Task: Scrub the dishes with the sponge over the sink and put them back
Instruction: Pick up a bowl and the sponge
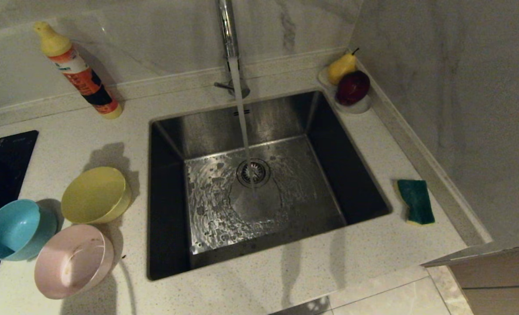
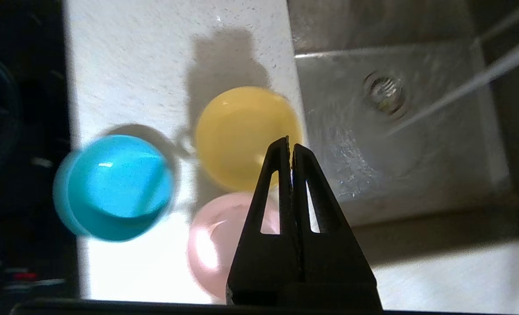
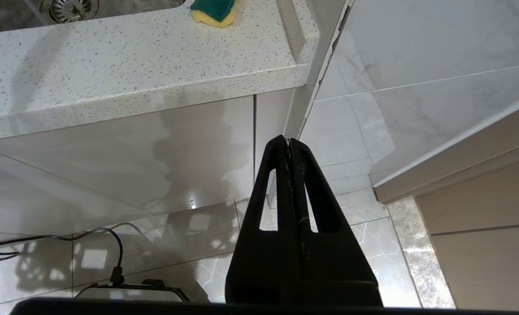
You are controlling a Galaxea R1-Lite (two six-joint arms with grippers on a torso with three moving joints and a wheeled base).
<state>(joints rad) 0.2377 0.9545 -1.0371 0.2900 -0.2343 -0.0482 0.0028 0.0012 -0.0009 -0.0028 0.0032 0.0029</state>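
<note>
Plastic bowls point(image 1: 67, 227): three beside sink point(image 1: 163, 131); one sponge point(image 1: 415, 201).

Three bowls point(image 1: 73, 227) on the counter point(image 1: 264, 280) left of the sink point(image 1: 259, 183); sponge point(image 1: 415, 201) on its right.

Nothing here can truly be read. The only printed matter sits on the bottle point(image 1: 79, 72) at about ten o'clock on the countertop point(image 1: 264, 280), leaning toward the wall: its orange, white and dark label carries a teal band with small marks, but no letter or number on it comes clear. A faint pale mark shows near the top edge of the black cooktop point(image 1: 1, 162) at nine o'clock, too small to make out.
</note>
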